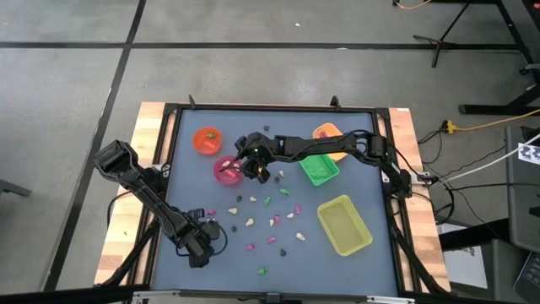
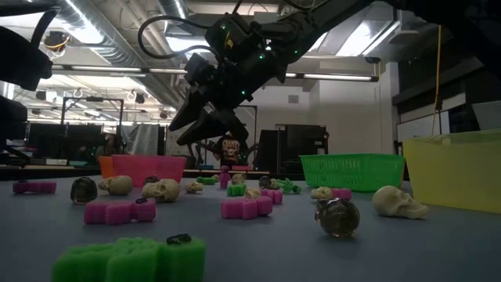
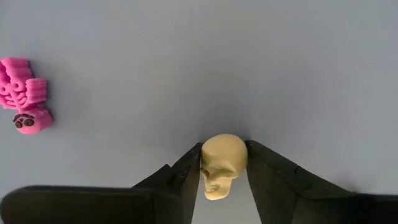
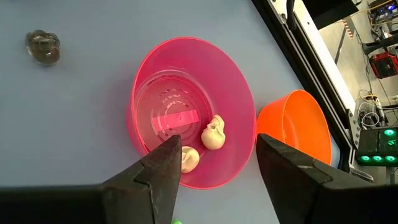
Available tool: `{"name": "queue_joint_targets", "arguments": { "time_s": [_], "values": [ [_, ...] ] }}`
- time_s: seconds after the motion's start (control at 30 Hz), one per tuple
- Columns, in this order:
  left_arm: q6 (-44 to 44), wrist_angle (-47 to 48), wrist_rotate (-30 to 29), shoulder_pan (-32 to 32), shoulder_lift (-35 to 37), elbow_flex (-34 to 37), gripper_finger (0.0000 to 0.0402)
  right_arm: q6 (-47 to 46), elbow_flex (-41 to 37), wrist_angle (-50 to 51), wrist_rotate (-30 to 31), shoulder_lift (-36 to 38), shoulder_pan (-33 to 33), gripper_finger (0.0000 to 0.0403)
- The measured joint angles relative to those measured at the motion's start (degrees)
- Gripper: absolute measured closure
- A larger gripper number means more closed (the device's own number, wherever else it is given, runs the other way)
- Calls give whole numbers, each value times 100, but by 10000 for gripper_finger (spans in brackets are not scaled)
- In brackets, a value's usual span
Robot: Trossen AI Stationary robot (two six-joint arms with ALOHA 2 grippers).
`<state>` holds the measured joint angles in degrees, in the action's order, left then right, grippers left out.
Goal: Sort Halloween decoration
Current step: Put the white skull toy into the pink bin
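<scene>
Left gripper [image 3: 222, 171] largely cut off; skull [image 3: 222, 165] sits between its fingers, touching both. Right gripper [image 4: 217, 168] spread over pink cup [image 4: 239, 106].

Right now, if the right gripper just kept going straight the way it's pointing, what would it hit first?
Most likely the pink cup. The right gripper hangs open above it, fingers framing the bowl, which holds two cream skulls. How high above the cup it hangs is hard to judge.

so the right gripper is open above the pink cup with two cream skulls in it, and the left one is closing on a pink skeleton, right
Not quite: the left gripper is closing on a cream skull, as the left wrist view shows. The pink skeleton lies apart. The rest holds: right gripper, pink cup.
</scene>
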<state>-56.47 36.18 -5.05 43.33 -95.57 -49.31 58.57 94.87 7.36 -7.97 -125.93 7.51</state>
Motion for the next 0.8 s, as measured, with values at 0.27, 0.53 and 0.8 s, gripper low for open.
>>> {"name": "queue_joint_targets", "arguments": {
  "time_s": [0.27, 0.53, 0.8],
  "values": [
    [-4, 13, 3, 0, 0, 3, 305, 0, 0, 2, 0, 0, 0, 196],
    [-7, 20, 18, -9, 19, 3, 305, -2, 0, -1, 296, 0, -5, 196],
    [-9, 30, -40, -199, 211, 25, 306, -7, 0, 2, 1272, 0, -4, 196]
  ]
}}
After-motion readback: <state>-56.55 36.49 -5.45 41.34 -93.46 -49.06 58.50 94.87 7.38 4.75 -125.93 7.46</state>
